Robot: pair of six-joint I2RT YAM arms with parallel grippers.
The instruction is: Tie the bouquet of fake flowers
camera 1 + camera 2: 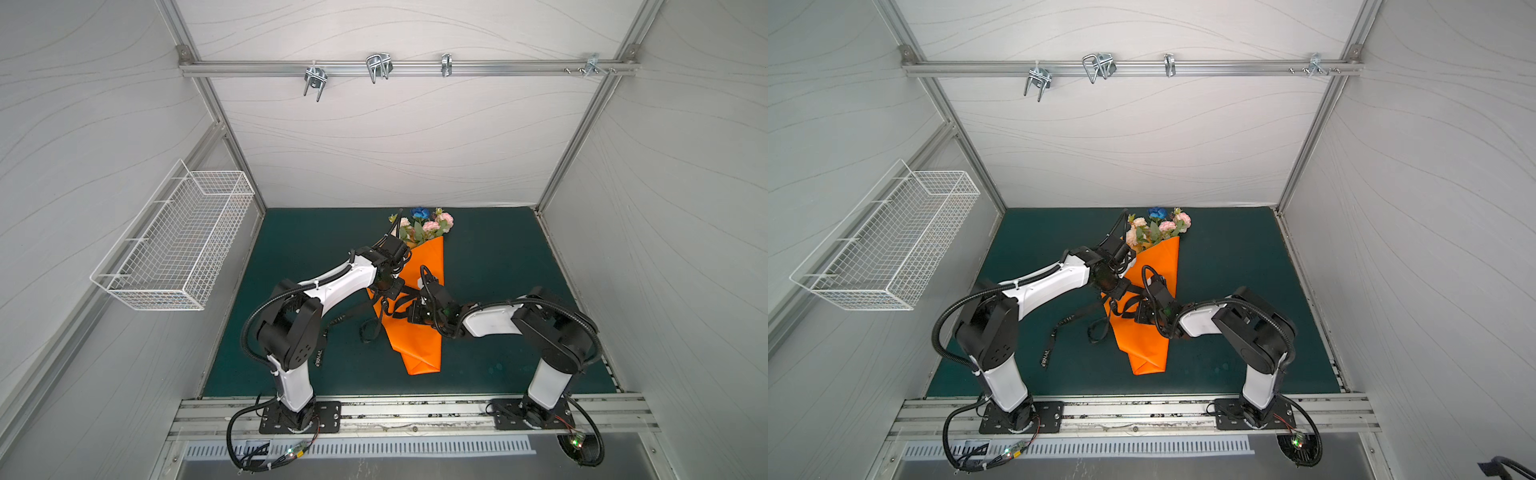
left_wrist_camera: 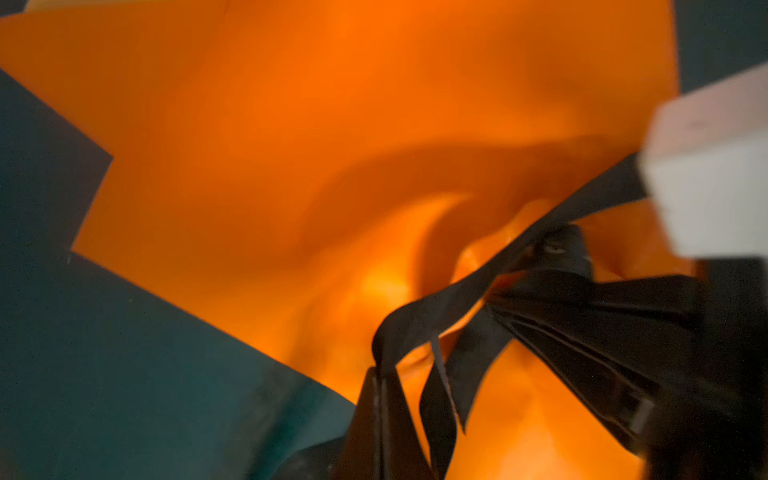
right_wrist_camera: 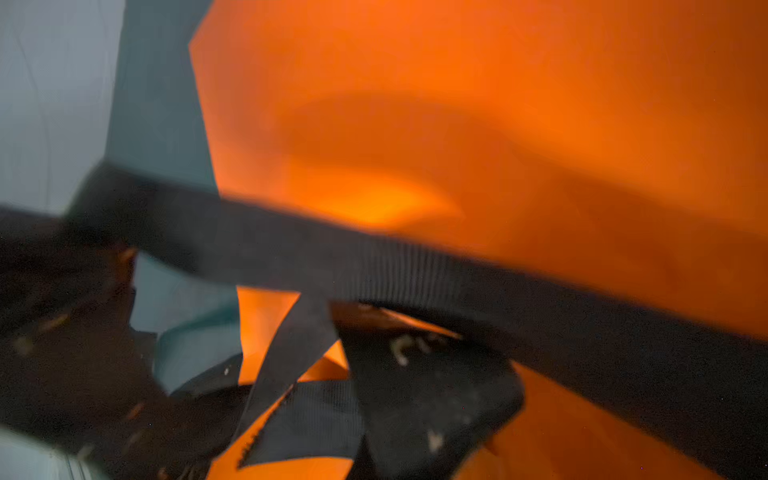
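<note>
Fingers, left (image 2: 365, 415): pressed together on a strand of the black ribbon (image 2: 436, 299), just beside the knot.
Fingers, right (image 1: 413, 313): closed as well, seemingly pinching another strand from the opposite side; blurred close up.
Reason for hold: opposed grips either side of the crossing, probably to draw the knot tight.
Orange wrapping paper (image 1: 424, 266): dimpled at the waist under the ribbon, gathering the stems.
Bouquet of fake flowers (image 1: 419, 226): lying flat on the tabletop (image 1: 498, 270), wrapped, between both arms.
Long axis: from folded foot near the arm bases to blooms near the back wall.
Pointing: blooms away from the bases.
</note>
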